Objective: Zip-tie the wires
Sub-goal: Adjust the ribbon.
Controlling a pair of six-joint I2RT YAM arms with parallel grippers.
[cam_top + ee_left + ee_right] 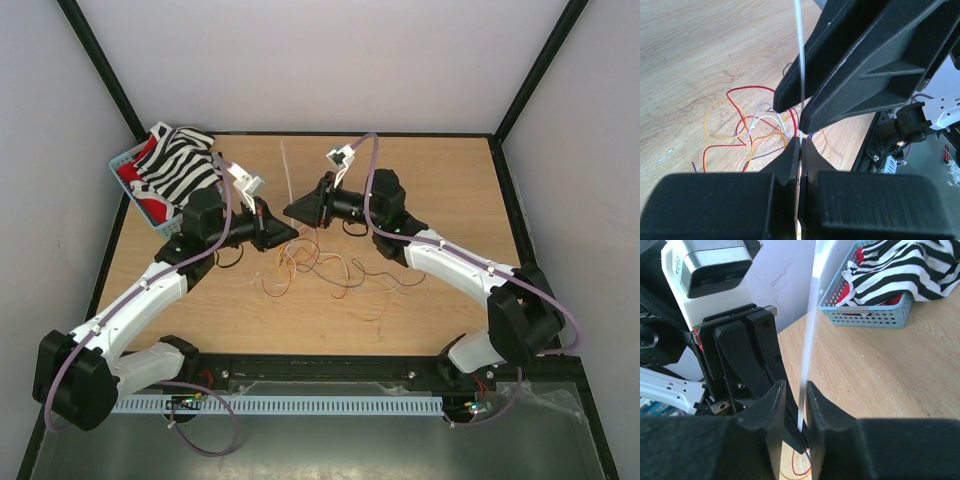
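Observation:
The zip tie [283, 170] is a thin pale strip standing upright above the table. My left gripper [290, 233] is shut on its lower part; in the left wrist view [801, 142] the jaws press flat on the strip [800, 50]. My right gripper [291, 211] meets it from the right, just above. In the right wrist view its jaws [796, 390] stand either side of the zip tie [810, 340] with small gaps, not clamping it. The wires [320, 268], red, orange, brown and white, lie tangled on the table below both grippers [740, 125].
A blue basket [125, 165] with a black-and-white striped cloth [185, 165] stands at the back left, also in the right wrist view [875, 315]. The black frame rail [330, 365] runs along the near edge. Purple cables loop along both arms.

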